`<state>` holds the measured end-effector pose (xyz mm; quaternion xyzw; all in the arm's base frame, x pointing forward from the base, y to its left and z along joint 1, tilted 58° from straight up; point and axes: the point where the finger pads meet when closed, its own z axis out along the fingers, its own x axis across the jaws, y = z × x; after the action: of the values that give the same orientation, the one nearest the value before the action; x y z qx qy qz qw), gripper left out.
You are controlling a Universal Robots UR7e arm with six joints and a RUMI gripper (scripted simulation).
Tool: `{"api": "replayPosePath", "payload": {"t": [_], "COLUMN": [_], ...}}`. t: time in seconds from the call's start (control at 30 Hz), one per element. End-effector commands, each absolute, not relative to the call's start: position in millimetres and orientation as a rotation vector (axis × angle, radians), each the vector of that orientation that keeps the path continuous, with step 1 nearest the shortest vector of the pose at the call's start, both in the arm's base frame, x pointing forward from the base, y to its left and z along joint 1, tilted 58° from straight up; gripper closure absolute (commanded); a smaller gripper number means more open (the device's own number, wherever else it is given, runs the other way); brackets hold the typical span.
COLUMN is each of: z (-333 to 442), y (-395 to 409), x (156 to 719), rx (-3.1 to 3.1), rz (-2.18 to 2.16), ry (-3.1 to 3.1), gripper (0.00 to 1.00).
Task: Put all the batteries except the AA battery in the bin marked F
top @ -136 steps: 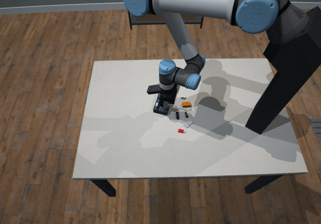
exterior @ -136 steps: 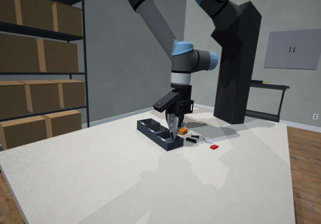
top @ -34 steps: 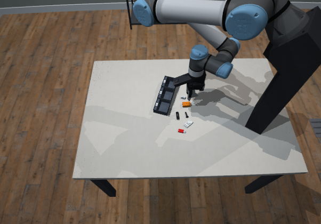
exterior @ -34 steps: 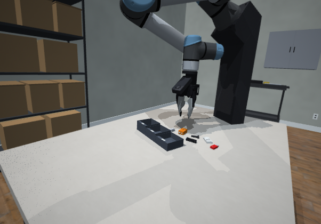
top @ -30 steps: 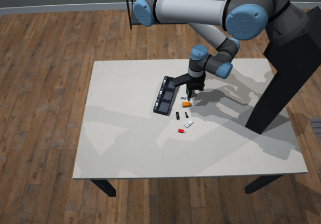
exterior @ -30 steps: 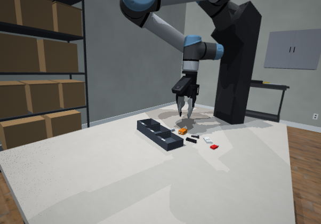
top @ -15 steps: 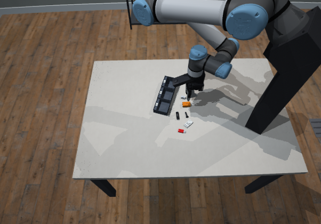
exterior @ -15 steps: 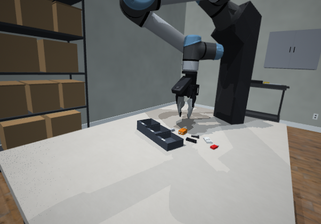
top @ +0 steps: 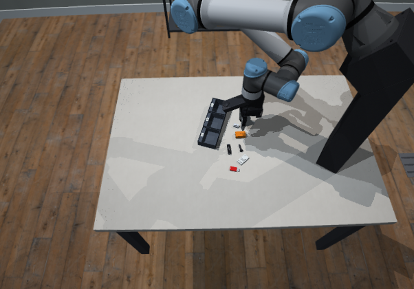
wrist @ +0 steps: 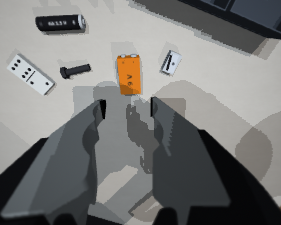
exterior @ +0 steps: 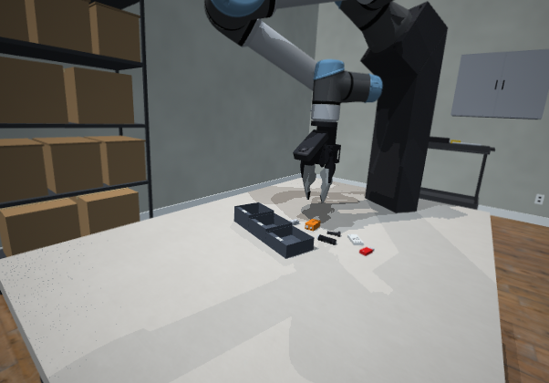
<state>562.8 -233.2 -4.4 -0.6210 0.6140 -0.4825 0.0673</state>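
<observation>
An orange 9V battery (top: 240,134) (exterior: 312,224) (wrist: 128,74) lies flat on the table just right of the dark three-compartment bin row (top: 209,146) (exterior: 260,232) (wrist: 250,24). A black cylindrical battery (top: 229,148) (exterior: 326,240) (wrist: 60,22) lies near the bin row's front end. My gripper (top: 243,126) (exterior: 315,196) (wrist: 128,100) hangs a little above the table, close behind the orange battery, with its fingers partly apart and nothing between them. The bin labels cannot be read.
A small white-grey piece (top: 236,126) (exterior: 295,222) (wrist: 170,62) lies beside the orange battery. A black bolt (top: 240,148) (exterior: 334,233) (wrist: 75,70), a white domino (top: 243,159) (exterior: 355,239) (wrist: 31,74) and a small red piece (top: 234,168) (exterior: 366,251) lie farther along. The arm's black pedestal stands at the table's right.
</observation>
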Motion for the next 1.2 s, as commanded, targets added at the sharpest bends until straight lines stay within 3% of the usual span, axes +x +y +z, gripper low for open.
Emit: {"api": "replayPosePath", "payload": {"t": [0.0, 1.17], "z": [-4, -41], "y": [-233, -269], "x": [563, 611], "rx": [-1.871, -1.871], "rz": [-1.455, -1.455], "ry": [1.850, 1.850], "gripper": [0.75, 0.75]}}
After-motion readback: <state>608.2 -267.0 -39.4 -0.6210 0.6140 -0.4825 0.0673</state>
